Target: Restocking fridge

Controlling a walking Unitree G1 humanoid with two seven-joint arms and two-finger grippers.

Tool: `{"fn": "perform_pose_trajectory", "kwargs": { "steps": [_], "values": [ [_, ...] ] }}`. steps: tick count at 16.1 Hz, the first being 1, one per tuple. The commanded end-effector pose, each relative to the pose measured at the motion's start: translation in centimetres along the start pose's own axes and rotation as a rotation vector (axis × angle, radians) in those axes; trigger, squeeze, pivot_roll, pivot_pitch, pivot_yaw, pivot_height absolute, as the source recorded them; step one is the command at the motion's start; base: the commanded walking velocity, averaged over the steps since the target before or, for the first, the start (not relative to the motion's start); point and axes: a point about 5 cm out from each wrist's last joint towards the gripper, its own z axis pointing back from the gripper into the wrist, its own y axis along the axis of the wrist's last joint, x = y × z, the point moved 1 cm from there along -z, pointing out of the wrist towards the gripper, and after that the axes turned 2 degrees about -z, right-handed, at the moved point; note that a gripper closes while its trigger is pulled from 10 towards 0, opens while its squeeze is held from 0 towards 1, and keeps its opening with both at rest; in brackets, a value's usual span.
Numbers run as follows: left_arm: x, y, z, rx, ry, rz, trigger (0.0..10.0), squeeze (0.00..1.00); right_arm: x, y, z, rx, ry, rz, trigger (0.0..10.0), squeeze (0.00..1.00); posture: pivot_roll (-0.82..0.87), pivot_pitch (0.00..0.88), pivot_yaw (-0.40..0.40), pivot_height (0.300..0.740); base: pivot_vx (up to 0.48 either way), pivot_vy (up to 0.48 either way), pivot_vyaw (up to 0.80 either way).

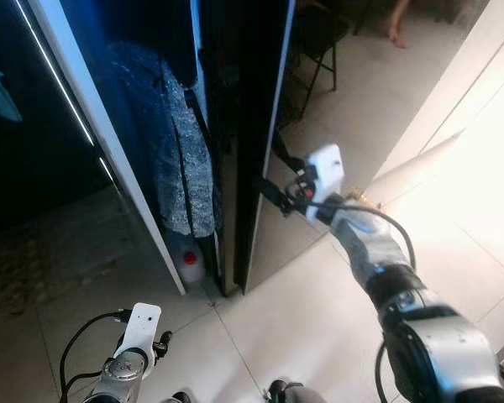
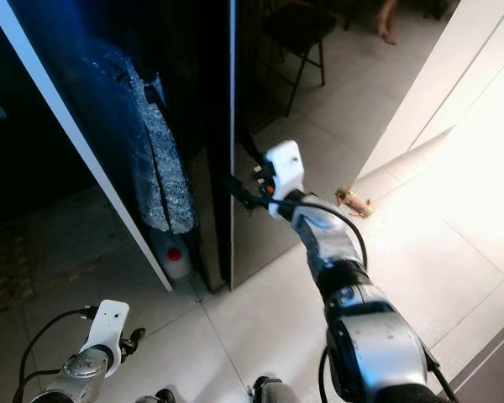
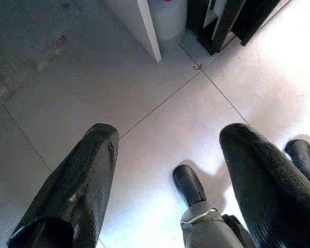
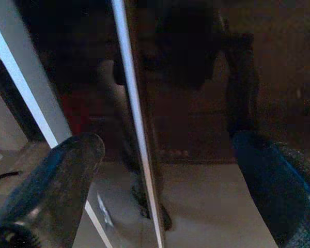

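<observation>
The tall black fridge door [image 1: 245, 101] stands ajar, its thin edge facing me. My right gripper [image 1: 266, 161] reaches out to that edge at mid height and is open. In the right wrist view the door's edge [image 4: 137, 129] runs between the two fingers [image 4: 57, 186] with nothing gripped. My left arm [image 1: 137, 336] hangs low at the left. Its gripper [image 3: 168, 139] is open, empty and pointed at the floor tiles.
A white bottle with a red cap [image 1: 189, 262] stands on the floor at the door's foot. A white panel [image 1: 109, 143] slants to the left. A dark chair [image 1: 319, 42] and a person's foot [image 1: 396, 34] are beyond. A white wall [image 1: 454, 92] lies right.
</observation>
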Motion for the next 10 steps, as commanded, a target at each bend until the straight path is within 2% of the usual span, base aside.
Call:
{"fn": "perform_pose_trajectory", "kwargs": {
  "steps": [1, 5, 10],
  "values": [
    [0.2, -0.9, 0.2, -0.019, 0.008, 0.020, 10.0, 0.00, -1.0, 2.3, -1.6, 0.063, 0.059, 0.029, 10.0, 0.00, -0.13, 0.191, -0.053, 0.740, 0.000, 0.000, 0.00],
    [0.2, -0.6, 0.2, -0.009, 0.014, 0.026, 10.0, 0.00, -1.7, 3.8, -3.0, 0.081, 0.073, 0.008, 10.0, 0.00, -0.12, 0.186, -0.056, 0.740, 0.000, 0.000, 0.00],
    [0.2, -0.3, 0.1, 0.002, 0.021, 0.032, 10.0, 0.00, -2.6, 4.4, -4.1, 0.065, 0.088, -0.002, 10.0, 0.00, -0.11, 0.176, -0.059, 0.740, 0.000, 0.000, 0.00]
  ]
}}
